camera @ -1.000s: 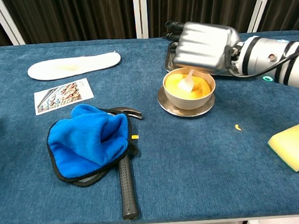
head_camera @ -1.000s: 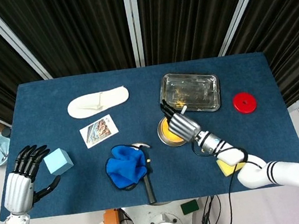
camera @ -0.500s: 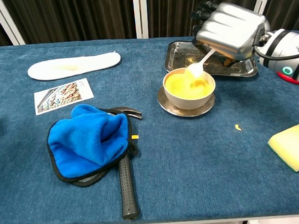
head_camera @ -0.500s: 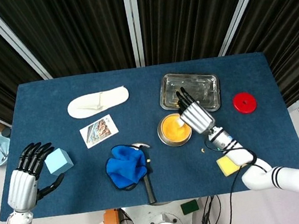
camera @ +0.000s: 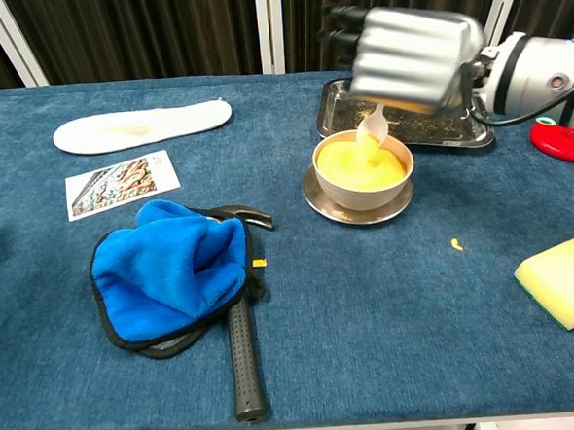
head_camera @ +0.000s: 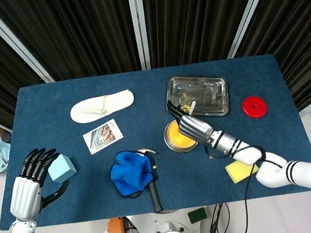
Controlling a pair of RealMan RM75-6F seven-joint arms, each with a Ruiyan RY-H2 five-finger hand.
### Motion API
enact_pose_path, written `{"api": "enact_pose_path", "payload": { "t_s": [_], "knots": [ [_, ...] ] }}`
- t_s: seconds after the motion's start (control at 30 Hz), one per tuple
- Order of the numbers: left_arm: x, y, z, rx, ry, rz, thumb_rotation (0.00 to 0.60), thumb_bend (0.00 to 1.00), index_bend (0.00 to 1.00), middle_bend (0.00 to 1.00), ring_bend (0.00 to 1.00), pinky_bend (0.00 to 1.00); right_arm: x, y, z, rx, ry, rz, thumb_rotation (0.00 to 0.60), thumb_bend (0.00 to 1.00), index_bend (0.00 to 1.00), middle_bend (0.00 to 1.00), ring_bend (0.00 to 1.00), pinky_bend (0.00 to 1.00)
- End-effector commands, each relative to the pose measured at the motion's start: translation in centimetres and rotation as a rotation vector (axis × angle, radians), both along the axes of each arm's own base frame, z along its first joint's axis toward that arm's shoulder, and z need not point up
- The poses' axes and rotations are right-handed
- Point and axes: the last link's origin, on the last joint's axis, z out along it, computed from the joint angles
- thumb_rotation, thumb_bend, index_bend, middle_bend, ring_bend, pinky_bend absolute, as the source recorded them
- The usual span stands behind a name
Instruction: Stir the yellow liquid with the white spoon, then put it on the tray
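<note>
A: Stirring step. Right hand [camera: 409, 56] grips the white spoon [camera: 372, 126], its scoop at the yellow liquid [camera: 360, 164] in the bowl [camera: 364, 193].

B: Next, probably dip back into the bowl and keep stirring. Left hand [head_camera: 29, 182] idle, fingers spread.

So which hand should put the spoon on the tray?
The right hand. It already holds the white plastic spoon over the bowl of yellow liquid, beside the shiny metal tray. The left hand waits open at the table's left end.
</note>
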Motion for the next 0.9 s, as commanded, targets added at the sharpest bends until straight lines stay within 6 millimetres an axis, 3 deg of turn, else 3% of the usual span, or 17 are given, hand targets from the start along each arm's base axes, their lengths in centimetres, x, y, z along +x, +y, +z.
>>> {"api": "enact_pose_path", "payload": {
  "t_s": [0.03, 0.33, 0.57, 0.73, 0.9],
  "knots": [
    [-0.1, -0.1, 0.0, 0.001, -0.003, 0.002, 0.6, 0.17, 0.17, 0.16, 0.11, 0.12, 0.7, 0.0, -0.4, 0.002, 0.119, 0.067, 0.6, 0.48, 0.74, 0.33, 0.09, 0.07],
    [-0.7, -0.3, -0.2, 0.001, -0.008, 0.017, 0.6, 0.17, 0.17, 0.16, 0.11, 0.12, 1.2, -0.8, -0.7, -0.034, 0.187, 0.08, 0.6, 0.48, 0.74, 0.33, 0.09, 0.04],
    [-1.0, -0.4, -0.4, -0.004, -0.011, 0.022, 0.6, 0.17, 0.17, 0.16, 0.11, 0.12, 1.2, 0.0, -2.7, 0.008, 0.194, 0.077, 0.6, 0.48, 0.75, 0.33, 0.09, 0.03],
    [-1.2, -0.4, -0.3, -0.002, -0.014, 0.026, 0.6, 0.17, 0.17, 0.16, 0.11, 0.12, 1.2, 0.7, -3.5, 0.041, 0.115, 0.044, 0.6, 0.48, 0.75, 0.33, 0.1, 0.03],
    [-1.3, -0.5, -0.3, -0.009, -0.009, 0.03, 0.6, 0.17, 0.17, 0.16, 0.11, 0.12, 0.6, 0.8, -2.8, 0.057, -0.053, -0.069, 0.6, 0.48, 0.76, 0.34, 0.11, 0.03]
  ]
}}
